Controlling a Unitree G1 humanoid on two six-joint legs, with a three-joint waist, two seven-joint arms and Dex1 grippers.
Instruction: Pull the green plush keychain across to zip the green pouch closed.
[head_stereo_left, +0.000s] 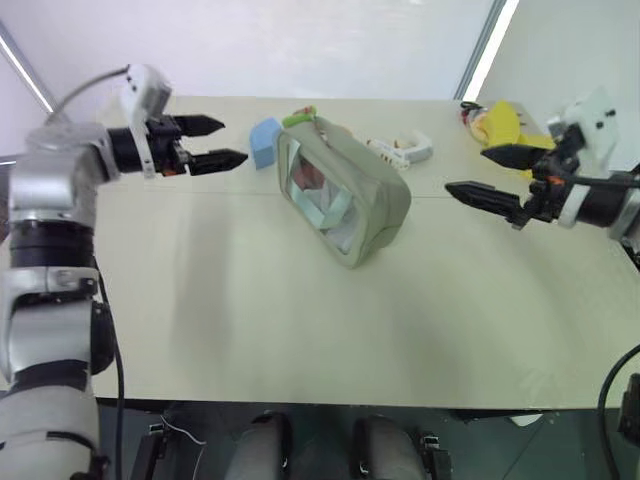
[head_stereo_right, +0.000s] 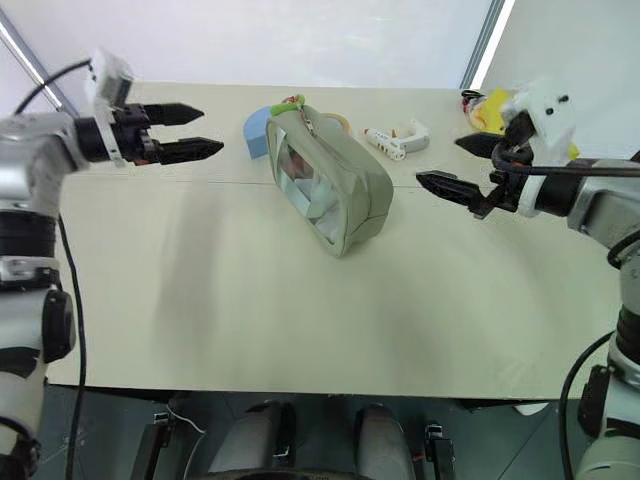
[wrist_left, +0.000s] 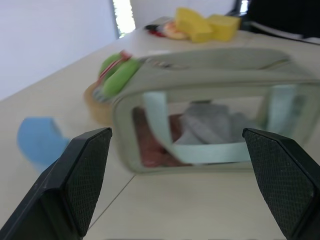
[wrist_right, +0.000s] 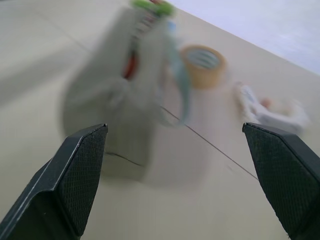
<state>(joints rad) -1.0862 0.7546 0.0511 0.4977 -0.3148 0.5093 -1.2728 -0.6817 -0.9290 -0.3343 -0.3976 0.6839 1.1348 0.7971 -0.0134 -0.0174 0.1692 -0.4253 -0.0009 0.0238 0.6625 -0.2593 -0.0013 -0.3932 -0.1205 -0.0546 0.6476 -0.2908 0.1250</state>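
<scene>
The green pouch (head_stereo_left: 345, 195) lies at an angle in the middle of the table, its clear window facing my left side and a pale strap across it. The green plush keychain (head_stereo_left: 300, 117) sits at the pouch's far top corner, also seen in the left wrist view as the keychain (wrist_left: 117, 75). My left gripper (head_stereo_left: 232, 141) hovers open to the left of the pouch, pointing at its window end. My right gripper (head_stereo_left: 466, 170) hovers open to the right of the pouch, pointing towards it. Neither gripper touches anything.
A light-blue foam block (head_stereo_left: 265, 142) lies just left of the keychain. A white tool (head_stereo_left: 405, 150) and a tape roll (wrist_right: 202, 62) lie behind the pouch. Yellow blocks (head_stereo_left: 505, 125) sit at the far right. The table's front edge (head_stereo_left: 330, 405) is near.
</scene>
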